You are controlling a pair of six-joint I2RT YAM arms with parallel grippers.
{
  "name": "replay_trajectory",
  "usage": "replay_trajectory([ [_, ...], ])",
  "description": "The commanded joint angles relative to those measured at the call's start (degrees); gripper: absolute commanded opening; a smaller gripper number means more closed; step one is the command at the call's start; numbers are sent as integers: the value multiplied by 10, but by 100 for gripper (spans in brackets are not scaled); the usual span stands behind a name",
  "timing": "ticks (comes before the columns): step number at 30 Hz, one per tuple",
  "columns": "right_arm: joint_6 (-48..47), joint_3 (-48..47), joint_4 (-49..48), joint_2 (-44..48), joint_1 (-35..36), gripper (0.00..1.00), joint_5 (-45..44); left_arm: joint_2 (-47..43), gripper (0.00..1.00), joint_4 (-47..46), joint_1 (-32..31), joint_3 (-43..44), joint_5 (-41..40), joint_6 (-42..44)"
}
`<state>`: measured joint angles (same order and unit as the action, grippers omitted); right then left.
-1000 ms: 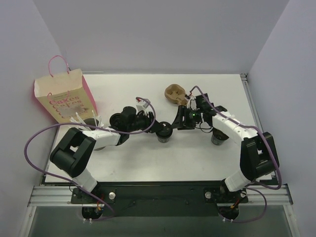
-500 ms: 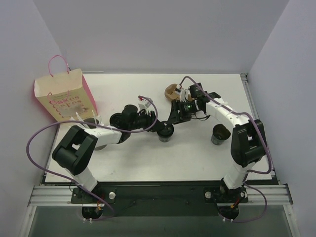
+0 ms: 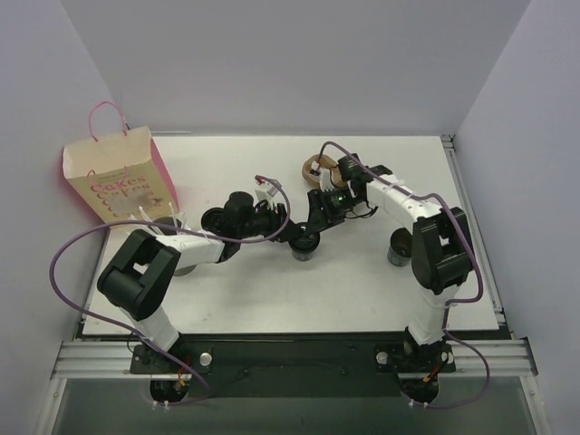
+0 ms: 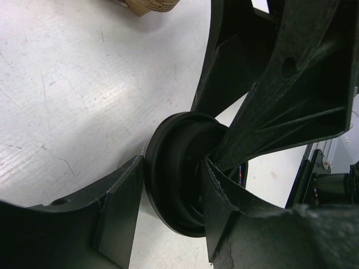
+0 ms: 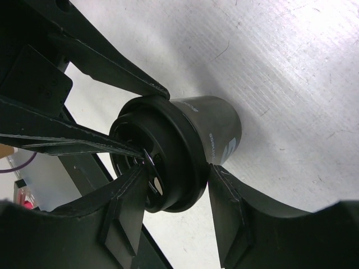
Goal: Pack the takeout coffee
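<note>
Your left gripper [image 4: 174,168] clamps the small grey paper cup with black plastic lid [image 3: 304,243], mid-table; your right gripper [image 5: 178,171] straddles it, grip unclear. Cup print unreadable; far-left paper bag [image 3: 118,177] reads "Cakes". Scratched white table [image 3: 236,290], pale walls [image 3: 272,63].

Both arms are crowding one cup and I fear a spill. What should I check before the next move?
1. Left tool gripping the small greyish paper cup with a black plastic lid: ok, it presses the lid on both sides.
2. Right tool gripping: cannot tell; it straddles the lid.
3. Lid seated on the cup: ok.
4. Tools clear of each other: not ok, both sit at one lid.
5. Pink and cream paper bag mouth open: cannot tell.
</note>
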<state>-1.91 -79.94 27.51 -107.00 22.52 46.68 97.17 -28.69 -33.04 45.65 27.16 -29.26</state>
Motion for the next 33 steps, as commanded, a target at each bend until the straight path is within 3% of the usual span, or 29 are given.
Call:
replay_trajectory([
  [1,-30,-11,17,-14,8,45,25,48,52,158,-9,-30,-35,59],
  [7,-11,23,1,4,16,34,10,42,52,169,-9,-16,-39,52],
  [11,64,78,-59,35,24,29,-26,28,57,202,-6,26,-61,39],
  [21,245,225,-202,117,25,28,-92,-43,73,222,23,72,-55,-45],
  [33,425,347,-377,197,37,27,-149,-84,74,118,23,-15,-18,-128],
])
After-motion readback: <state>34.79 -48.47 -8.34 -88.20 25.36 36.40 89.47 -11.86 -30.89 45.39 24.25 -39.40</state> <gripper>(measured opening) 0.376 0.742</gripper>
